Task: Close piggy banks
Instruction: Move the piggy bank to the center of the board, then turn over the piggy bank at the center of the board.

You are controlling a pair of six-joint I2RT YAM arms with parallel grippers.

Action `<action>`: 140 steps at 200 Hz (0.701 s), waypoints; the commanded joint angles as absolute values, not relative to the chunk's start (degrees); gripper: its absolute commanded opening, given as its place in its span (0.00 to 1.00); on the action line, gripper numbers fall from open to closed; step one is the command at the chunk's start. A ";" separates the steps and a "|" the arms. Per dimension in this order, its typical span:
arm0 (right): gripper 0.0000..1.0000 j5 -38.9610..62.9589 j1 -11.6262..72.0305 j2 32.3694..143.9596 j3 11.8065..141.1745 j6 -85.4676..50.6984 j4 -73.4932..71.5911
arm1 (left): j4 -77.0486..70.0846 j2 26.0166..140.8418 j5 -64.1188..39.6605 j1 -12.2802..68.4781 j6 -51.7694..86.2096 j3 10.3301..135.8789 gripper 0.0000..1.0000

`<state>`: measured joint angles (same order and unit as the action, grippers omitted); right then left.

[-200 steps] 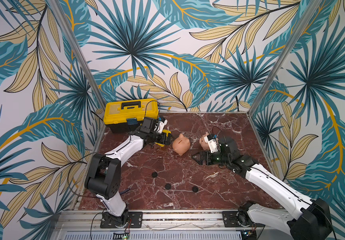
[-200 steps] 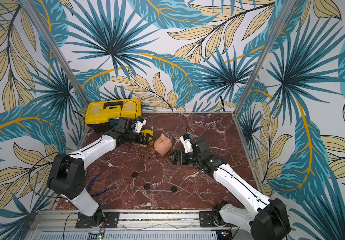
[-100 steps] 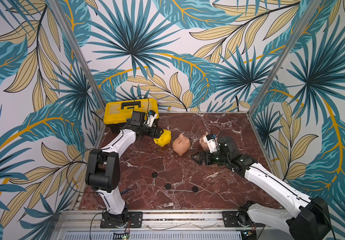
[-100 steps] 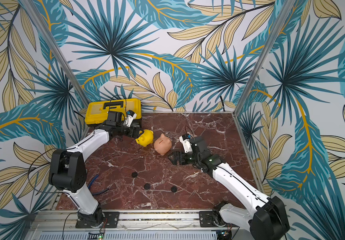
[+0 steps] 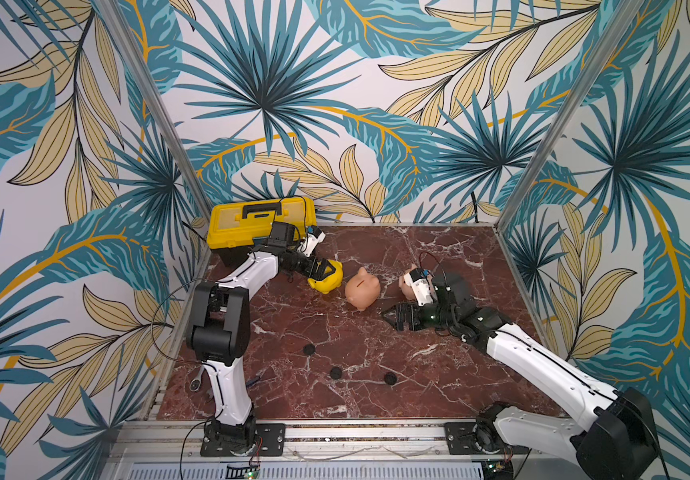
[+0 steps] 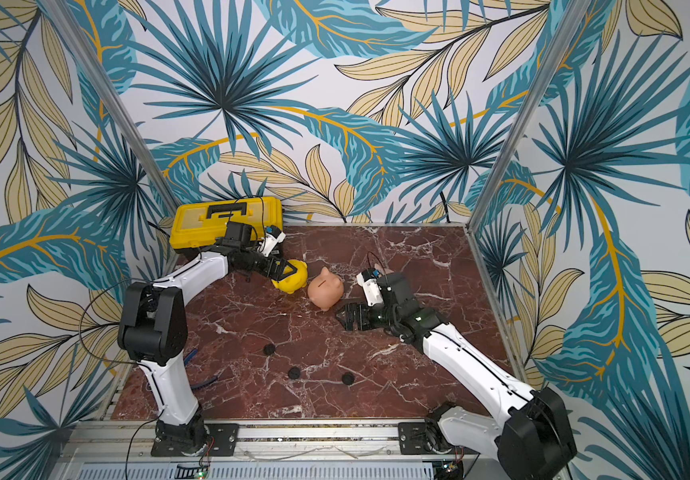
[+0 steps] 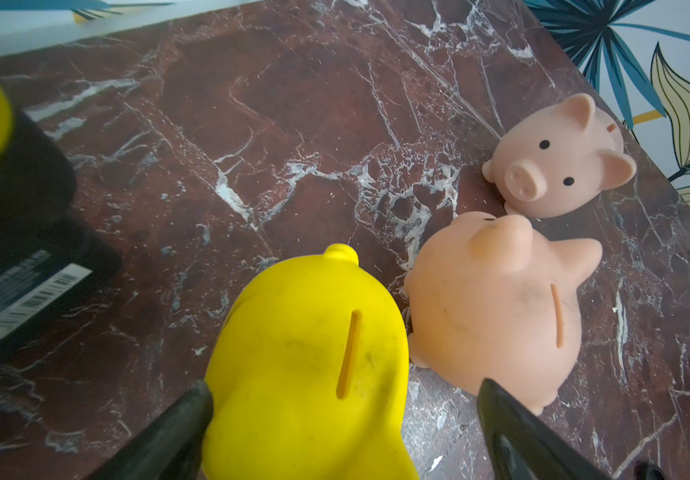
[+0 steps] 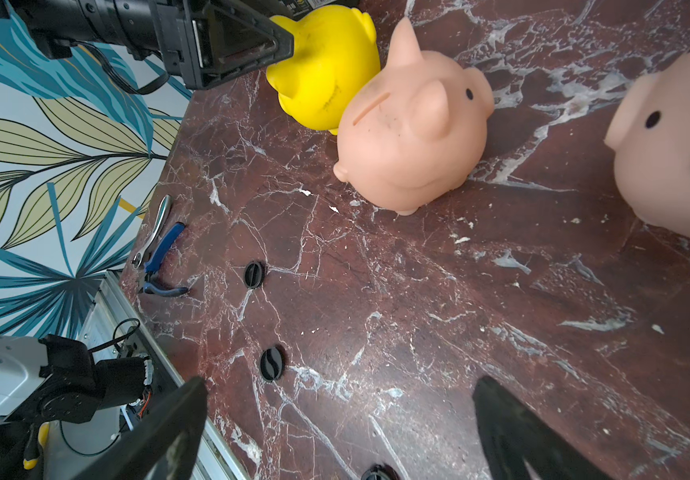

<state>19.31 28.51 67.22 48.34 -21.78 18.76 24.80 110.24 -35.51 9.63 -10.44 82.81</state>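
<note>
Three piggy banks stand in a row at mid-table. The yellow one (image 5: 328, 281) (image 7: 306, 353) sits between the jaws of my open left gripper (image 5: 326, 270) (image 7: 344, 385); one finger (image 7: 185, 415) rests against its flank and the other stands clear of it. The peach-orange pig (image 5: 362, 289) (image 8: 410, 133) touches the yellow one. A pale pink pig (image 7: 559, 162) (image 8: 676, 158) is partly hidden behind my right wrist in both top views. My right gripper (image 5: 393, 318) (image 8: 341, 385) hangs open over bare table, in front of the pigs.
A yellow-and-black toolbox (image 5: 260, 224) fills the back left corner, just behind my left arm. Three black discs (image 5: 309, 349) (image 5: 336, 372) (image 5: 390, 378) lie on the marble near the front. Blue-handled pliers (image 8: 156, 249) lie by the left edge.
My left gripper drew back toward the toolbox half a second ago and has come forward again around the yellow pig. The right arm has not moved.
</note>
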 commanded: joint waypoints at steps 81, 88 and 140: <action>0.99 18.28 28.88 68.33 48.43 -21.14 19.82 | 25.88 101.30 -19.62 18.80 -10.28 74.85 0.99; 0.99 18.27 28.83 68.47 48.43 -21.24 19.82 | 25.91 101.25 -16.63 19.57 -9.45 74.79 0.99; 1.00 17.85 29.00 69.68 49.39 -21.28 20.54 | 25.90 101.34 -6.58 23.18 -0.11 74.62 1.00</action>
<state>18.74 28.60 69.01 48.34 -21.80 19.27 25.56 102.32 -12.97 22.41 -6.28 76.60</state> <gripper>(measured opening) 0.994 0.995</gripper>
